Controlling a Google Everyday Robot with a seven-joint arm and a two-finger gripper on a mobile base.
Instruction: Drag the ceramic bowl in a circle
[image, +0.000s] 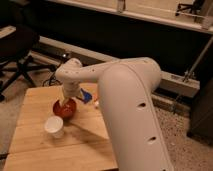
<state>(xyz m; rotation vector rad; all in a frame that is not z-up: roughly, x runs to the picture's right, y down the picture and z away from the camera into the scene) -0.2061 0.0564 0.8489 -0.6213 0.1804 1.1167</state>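
The ceramic bowl is small, round and orange-red. It sits on the wooden table, just behind and to the right of a white paper cup. My gripper reaches down toward the bowl from the white arm that crosses the right of the view. Its tips are above the bowl near the far rim. The bowl's far edge is partly hidden by the gripper.
A blue object lies on the table just right of the bowl, partly behind the arm. A black office chair stands at the left. A dark wall and a metal rail run behind the table.
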